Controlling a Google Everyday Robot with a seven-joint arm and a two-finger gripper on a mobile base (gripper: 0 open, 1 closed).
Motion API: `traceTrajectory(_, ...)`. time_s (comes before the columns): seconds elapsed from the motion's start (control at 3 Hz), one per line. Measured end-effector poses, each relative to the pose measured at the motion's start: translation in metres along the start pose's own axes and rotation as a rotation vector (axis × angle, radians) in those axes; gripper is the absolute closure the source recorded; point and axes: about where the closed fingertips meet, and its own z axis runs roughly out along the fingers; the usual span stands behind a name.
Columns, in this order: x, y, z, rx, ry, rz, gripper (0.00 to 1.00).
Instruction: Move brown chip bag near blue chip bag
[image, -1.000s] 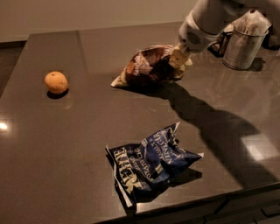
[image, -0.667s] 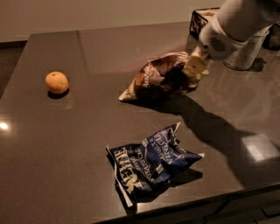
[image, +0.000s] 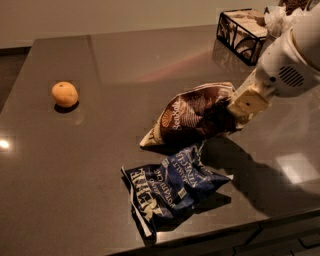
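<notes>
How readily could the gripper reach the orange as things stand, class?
Probably not yet: the gripper, at the right end of the brown chip bag, is only now opening. Otherwise nothing lies between them; the orange sits far to the left.

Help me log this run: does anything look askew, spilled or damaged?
Nothing spilled. The brown chip bag is tilted at the claw, which is opening at its right end, its left corner low by the table. The blue chip bag just in front lies crumpled. An orange sits apart at left.
</notes>
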Motion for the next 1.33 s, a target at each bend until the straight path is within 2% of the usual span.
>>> traceTrajectory(0.33, 0.0053, 0.0285, -0.0118, -0.042, -0.012, -0.039, 0.62)
traceTrajectory(1.0, 0.0032, 0.0321, -0.0149, -0.04, -0.017, -0.047, 0.15)
traceTrajectory(1.33, 0.0022, 0.033, -0.016, -0.037, -0.018, -0.05, 0.0)
